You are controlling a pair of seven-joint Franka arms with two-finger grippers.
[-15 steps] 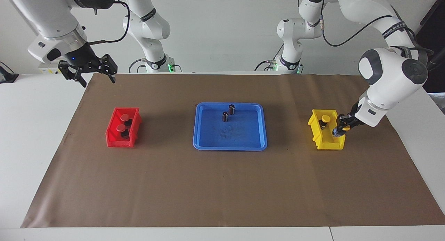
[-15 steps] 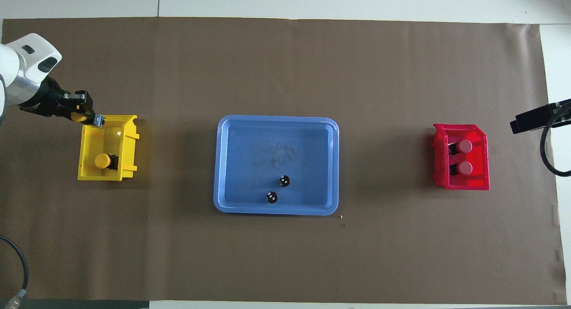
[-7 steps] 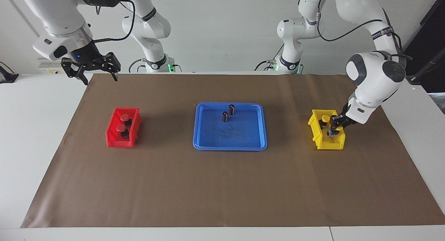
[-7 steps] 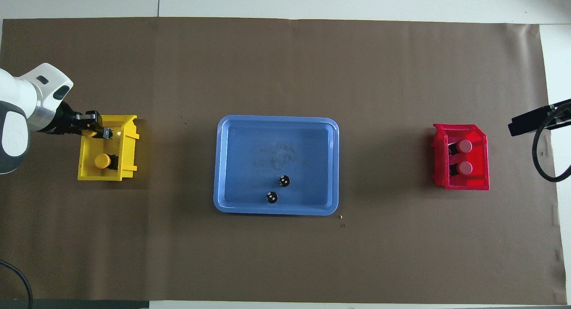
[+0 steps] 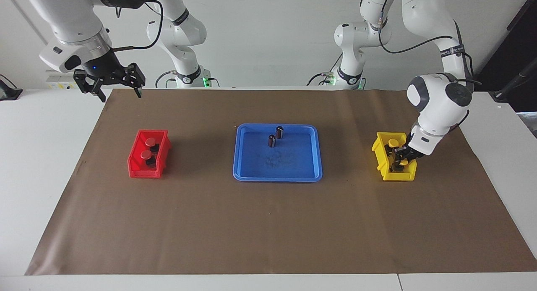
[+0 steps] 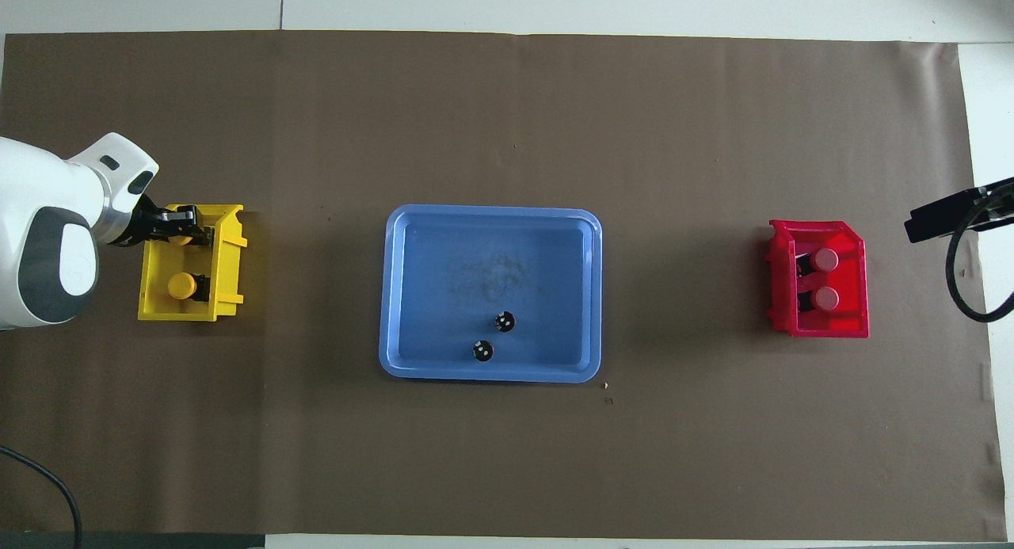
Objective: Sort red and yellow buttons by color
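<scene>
I saw the second yellow button pinched in the left tool, which was lowered inside the yellow bin; I could not tell whether the button touched the bin floor. The first yellow button lay in the same bin, in the part nearer the robots. Both red buttons lay in the red bin at the right arm's end of the surface, one nearer the robots than the other. The blue tray sat between the two bins and held two dark cylinders with silvery tops, near its edge closest to the robots. The right arm waited, its tool with fingers spread, raised over the brown mat's edge beyond the red bin.
</scene>
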